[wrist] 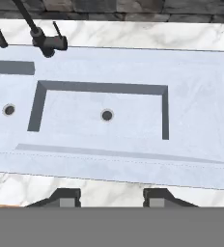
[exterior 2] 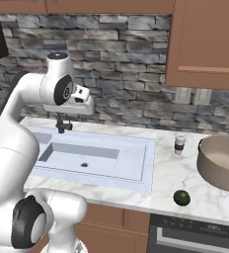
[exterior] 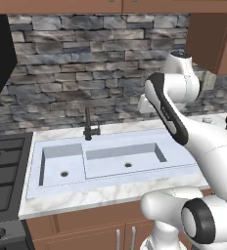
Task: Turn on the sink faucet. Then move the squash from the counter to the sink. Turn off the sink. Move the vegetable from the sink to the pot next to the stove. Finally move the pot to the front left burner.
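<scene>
Two bowls make up the sink, a small one and a large one, each with a round drain, set into the white marble desk. Its dark faucet stands upright on the rear rim, at about 11 o'clock from the large bowl's drain in the hand view. From that view the tool hangs above the sink's front edge, its two dark fingertips standing apart with nothing between them, so it is released. In the right base view, the squash lies on the desk near the front edge, well apart from the sink at its 4 o'clock. Behind it, at 12 o'clock, stands a small jar, and the pot sits at the squash's 2 o'clock. Part of the black stove shows left of the sink in the left base view.
</scene>
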### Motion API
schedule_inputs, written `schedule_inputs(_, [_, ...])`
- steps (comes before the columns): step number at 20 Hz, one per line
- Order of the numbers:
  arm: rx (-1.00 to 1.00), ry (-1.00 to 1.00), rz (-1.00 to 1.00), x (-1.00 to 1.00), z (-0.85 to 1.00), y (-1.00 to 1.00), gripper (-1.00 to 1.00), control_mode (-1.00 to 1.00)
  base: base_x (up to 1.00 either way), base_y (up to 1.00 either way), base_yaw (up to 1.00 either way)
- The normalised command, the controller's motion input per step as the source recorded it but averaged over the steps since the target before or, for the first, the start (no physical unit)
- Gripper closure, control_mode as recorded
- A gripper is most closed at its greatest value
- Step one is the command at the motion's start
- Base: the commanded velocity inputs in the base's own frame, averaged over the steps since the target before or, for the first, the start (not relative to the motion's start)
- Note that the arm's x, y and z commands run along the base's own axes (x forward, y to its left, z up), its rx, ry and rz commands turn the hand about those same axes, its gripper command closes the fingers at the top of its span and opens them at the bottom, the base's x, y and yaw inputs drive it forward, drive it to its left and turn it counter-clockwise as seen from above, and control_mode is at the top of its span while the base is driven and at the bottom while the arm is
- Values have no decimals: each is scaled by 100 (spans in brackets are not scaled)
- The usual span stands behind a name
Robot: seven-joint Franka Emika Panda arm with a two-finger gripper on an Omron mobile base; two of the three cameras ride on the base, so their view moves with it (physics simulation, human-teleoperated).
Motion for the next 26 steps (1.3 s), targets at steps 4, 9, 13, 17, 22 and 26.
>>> schedule_inputs(4, [0,-1,0,0,-7,1,-100,-100,0,0,0])
schedule_inputs(9, [0,-16,1,0,-12,28,-100,-100,0,0,0])
schedule_inputs(13, [0,-17,11,0,-20,49,-100,-100,0,0,0])
schedule_inputs(17, [1,-16,20,1,-24,50,-100,-100,0,0,0])
schedule_inputs(22, [6,-7,21,29,-19,22,-100,-100,0,0,0])
schedule_inputs(26, [15,-8,25,46,-24,0,-100,-100,0,0,0])
